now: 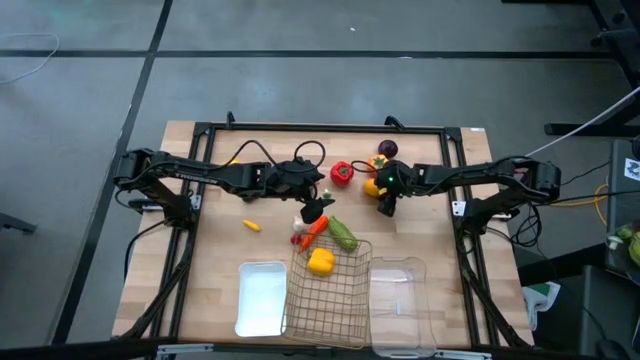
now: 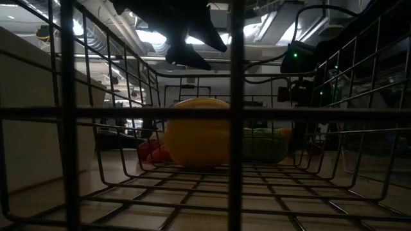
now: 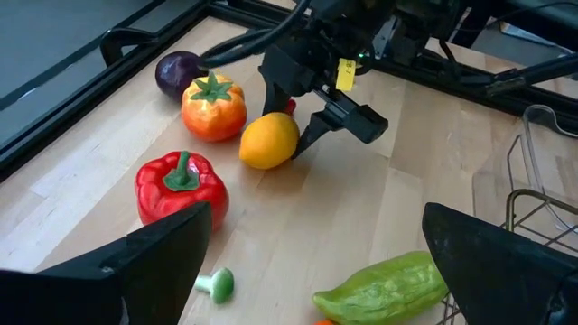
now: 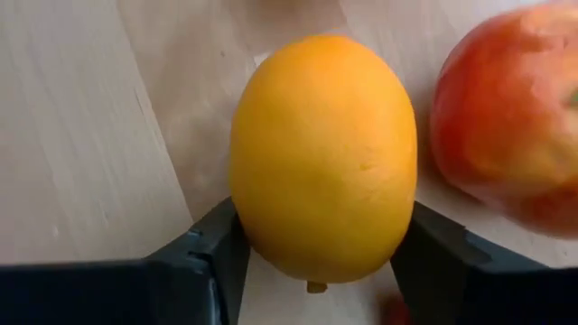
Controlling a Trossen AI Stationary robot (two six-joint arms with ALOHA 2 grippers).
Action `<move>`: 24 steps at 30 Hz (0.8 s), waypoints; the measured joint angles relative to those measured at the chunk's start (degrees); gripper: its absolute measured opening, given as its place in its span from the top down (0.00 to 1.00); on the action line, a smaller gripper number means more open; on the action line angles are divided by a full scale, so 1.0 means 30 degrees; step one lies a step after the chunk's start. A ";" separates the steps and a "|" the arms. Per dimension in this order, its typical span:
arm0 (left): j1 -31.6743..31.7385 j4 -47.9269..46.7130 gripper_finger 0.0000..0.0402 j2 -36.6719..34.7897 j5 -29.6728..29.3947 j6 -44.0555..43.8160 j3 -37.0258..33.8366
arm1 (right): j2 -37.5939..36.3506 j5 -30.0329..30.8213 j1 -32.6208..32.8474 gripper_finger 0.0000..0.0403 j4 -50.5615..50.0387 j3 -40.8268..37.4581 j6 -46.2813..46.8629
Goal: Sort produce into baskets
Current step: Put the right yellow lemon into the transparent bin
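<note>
Right pincer (image 3: 302, 135) sits low on the pale wooden desk (image 1: 220, 225), its two dark fingers pinching the smooth yellow-orange egg-shaped lemon (image 4: 322, 158) from both sides; in the right wrist view each finger pad touches the lemon's flank w/ no gap showing. Lemon rests on the desk at the far side from the wire-mesh basket (image 1: 330, 300), roughly in line w/ it. Just beside the lemon lies an orange-red round toy fruit w/ green leafy top (image 3: 214, 106), and a dark purple rounded eggplant (image 3: 179, 72) touches that fruit on the side away from the basket. A glossy red bell pepper w/ green stem (image 3: 181, 185) stands nearer the basket than those, a bit apart from the lemon. Left pincer (image 1: 312, 212) hangs above the desk near the basket's far rim, fingers spread wide and holding nothing. Below it, at that rim, lie a bumpy light-green cucumber (image 3: 384, 287), an orange carrot (image 1: 314, 229) and a small red piece. A yellow bell pepper (image 2: 197, 141) sits inside the basket at its far end. A small yellow piece (image 1: 251, 226) lies alone on the desk, off the basket's left far corner. Flat white rectangular tray (image 1: 260, 298) is touching or nearly touching the basket's left side; clear plastic bin (image 1: 402, 300) stands just beside its right side.
</note>
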 joint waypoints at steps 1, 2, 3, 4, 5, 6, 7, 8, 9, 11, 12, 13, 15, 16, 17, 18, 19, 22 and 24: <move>0.0000 0.0000 0.01 0.0000 0.0000 0.0000 0.0000 | 0.0000 0.0000 0.0000 0.49 0.0077 0.0000 -0.0006; 0.0000 -0.0006 0.01 0.0000 0.0000 0.0000 0.0000 | 0.0000 -0.0003 0.0000 0.49 0.0075 0.0000 -0.0006; 0.0000 -0.0007 0.01 0.0000 0.0002 0.0000 0.0000 | 0.0000 -0.0002 0.0000 0.48 0.0051 0.0000 -0.0001; 0.0000 -0.0007 0.01 0.0000 0.0007 0.0000 0.0000 | 0.0000 -0.0002 0.0000 0.48 0.0033 0.0000 0.0001; 0.0000 -0.0006 0.01 0.0000 0.0003 0.0000 0.0000 | 0.0000 -0.0007 0.0000 0.47 0.0016 0.0000 0.0001; 0.0000 -0.0011 0.01 0.0000 0.0004 0.0000 0.0000 | 0.0000 -0.0024 0.0000 0.47 0.0003 0.0000 0.0001; 0.0000 -0.0017 0.01 0.0000 0.0003 0.0000 0.0000 | 0.0000 -0.0158 0.0000 0.46 -0.0004 0.0000 0.0001; 0.0000 -0.0022 0.01 0.0000 0.0007 0.0000 0.0000 | -0.0006 -0.0301 0.0000 0.46 -0.0004 0.0000 0.0001; 0.0000 -0.0022 0.01 0.0000 0.0000 0.0000 0.0000 | -0.0012 -0.0396 0.0000 0.46 -0.0050 0.0015 0.0001; 0.0000 -0.0022 0.01 0.0000 0.0007 0.0000 0.0000 | -0.0013 -0.0665 0.0000 0.47 -0.0207 0.0218 0.0008; 0.0000 -0.0022 0.01 0.0000 0.0005 0.0000 0.0000 | -0.0015 -0.0815 0.0003 0.47 -0.0219 0.0381 0.0038; 0.0000 -0.0022 0.01 0.0000 0.0003 0.0000 0.0000 | -0.0015 -0.0831 0.0021 0.47 -0.0198 0.0552 0.0045; 0.0000 -0.0022 0.01 0.0000 0.0001 0.0000 0.0000 | -0.0015 -0.0838 0.0029 0.47 -0.0260 0.0921 0.0052; 0.0000 -0.0026 0.01 0.0000 0.0000 0.0000 0.0000 | -0.0015 -0.0834 0.0029 0.47 -0.0480 0.1196 0.0052; 0.0000 -0.0026 0.01 0.0000 0.0003 0.0000 0.0000 | -0.0015 -0.0830 0.0028 0.47 -0.0804 0.1542 0.0052; 0.0000 -0.0029 0.01 0.0000 0.0000 0.0000 0.0000 | -0.0015 -0.0823 0.0022 0.47 -0.1262 0.1957 0.0052; 0.0000 -0.0029 0.01 0.0000 0.0000 0.0000 0.0000 | -0.0015 -0.0823 0.0022 0.47 -0.1803 0.2374 0.0059; 0.0000 -0.0029 0.01 0.0000 0.0004 0.0000 0.0000 | -0.0015 -0.0848 0.0029 0.47 -0.4107 0.3858 0.0059; 0.0000 -0.0029 0.01 0.0000 0.0005 0.0000 0.0000 | -0.0015 -0.1155 0.0029 0.47 -0.5672 0.4969 0.0065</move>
